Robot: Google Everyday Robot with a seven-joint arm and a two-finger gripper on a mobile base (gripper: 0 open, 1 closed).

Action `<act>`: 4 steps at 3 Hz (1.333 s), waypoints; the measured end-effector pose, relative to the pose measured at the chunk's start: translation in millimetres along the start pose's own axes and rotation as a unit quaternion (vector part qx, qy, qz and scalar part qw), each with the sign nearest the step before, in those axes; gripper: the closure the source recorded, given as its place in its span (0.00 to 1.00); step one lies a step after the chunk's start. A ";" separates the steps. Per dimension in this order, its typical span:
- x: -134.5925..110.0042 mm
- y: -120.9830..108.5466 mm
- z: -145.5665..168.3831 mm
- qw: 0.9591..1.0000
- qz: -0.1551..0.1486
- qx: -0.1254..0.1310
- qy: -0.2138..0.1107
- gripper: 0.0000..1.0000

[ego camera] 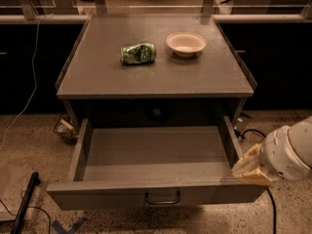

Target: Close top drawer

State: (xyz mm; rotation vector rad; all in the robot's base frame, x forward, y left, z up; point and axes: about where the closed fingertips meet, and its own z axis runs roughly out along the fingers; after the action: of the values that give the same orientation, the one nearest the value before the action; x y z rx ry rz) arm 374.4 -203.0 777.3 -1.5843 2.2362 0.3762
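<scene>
The top drawer (156,195) is a wide, shallow grey metal tray, pulled far out of the cabinet under the grey table top (156,77). Its inside looks empty. A small wire pull (162,198) sits at the middle of its flat front. My gripper (249,168) is at the drawer's front right corner, level with the rim and close against the right side wall. The white arm housing (291,152) reaches in behind it from the right edge.
On the table top lie a crumpled green can (138,53) and a pale bowl (185,43). Dark cabinets flank the table. Cables run over the speckled floor at left (27,106) and right (253,130). A black rod (24,204) lies at lower left.
</scene>
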 end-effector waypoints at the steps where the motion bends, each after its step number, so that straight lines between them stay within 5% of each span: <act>1: 16.9 21.5 33.0 0.999 0.032 -0.035 -0.027 1.00; 3: 28.3 56.5 78.9 0.993 0.062 -0.083 -0.056 1.00; 4: 15.5 49.7 106.4 0.993 0.056 -0.089 -0.060 1.00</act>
State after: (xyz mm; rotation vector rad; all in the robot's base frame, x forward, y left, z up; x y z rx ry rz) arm 338.4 -154.7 675.3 -1.4815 2.2573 0.6996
